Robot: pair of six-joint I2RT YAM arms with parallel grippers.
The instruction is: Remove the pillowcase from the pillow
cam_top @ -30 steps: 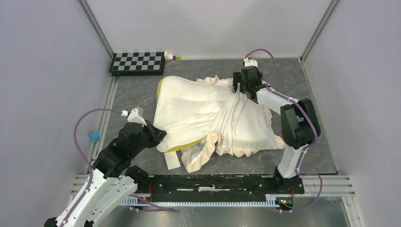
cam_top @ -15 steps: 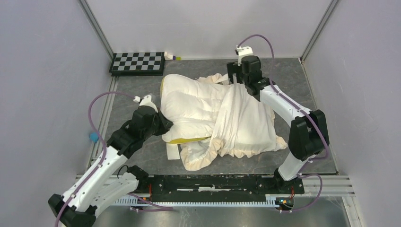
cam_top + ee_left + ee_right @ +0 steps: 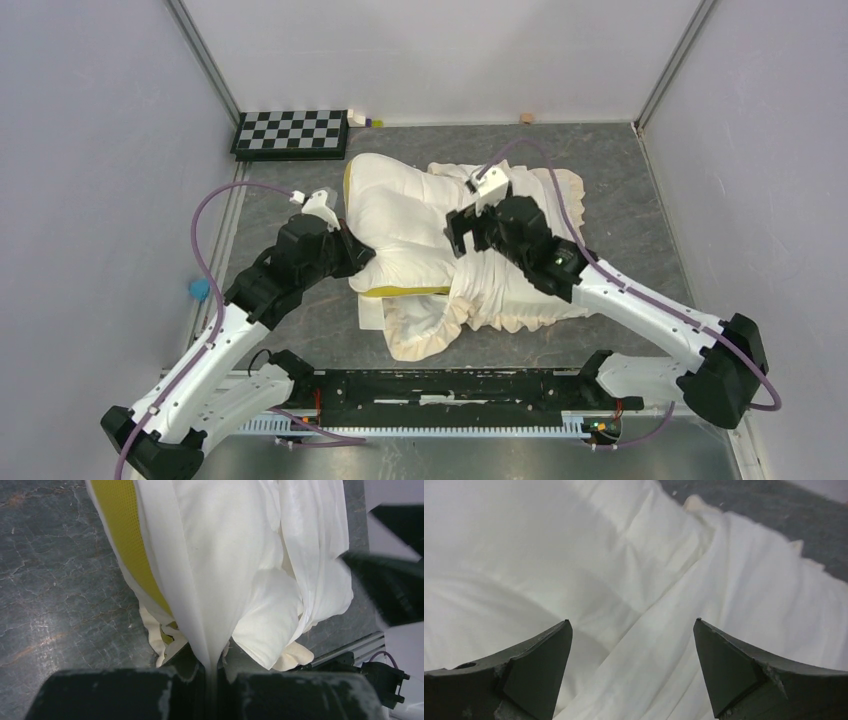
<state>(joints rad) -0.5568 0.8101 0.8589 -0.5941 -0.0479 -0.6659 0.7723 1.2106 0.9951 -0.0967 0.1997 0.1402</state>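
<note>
left gripper (image 3: 212, 672) is pinched tight on a thin fold of cream fabric, which we take to be the near-left corner of the pillow (image 3: 405, 215). from its wrist camera the cloth stretches taut away from the closed jaws, with the yellow band (image 3: 125, 540) running just beside the pulled fold.

right gripper (image 3: 631, 625) stands with its jaws wide apart and nothing between them. it hangs over the middle of the bundle, right where the edge of the pillowcase (image 3: 520, 285) crosses the bare pillow. we cannot tell whether its fingertips touch the cloth.

we see the pillow lying in the middle of the grey table (image 3: 290, 195), its left part bare and plump. its right part is inside the pillowcase, which shows its cream face upward in long wrinkles. the ruffled frill (image 3: 420, 335) bunches at the near edge below the yellow band, and more of it spreads along the far right side.

a checkerboard (image 3: 290, 133) lies at the far left corner of the table, right next to the bundle.
</note>
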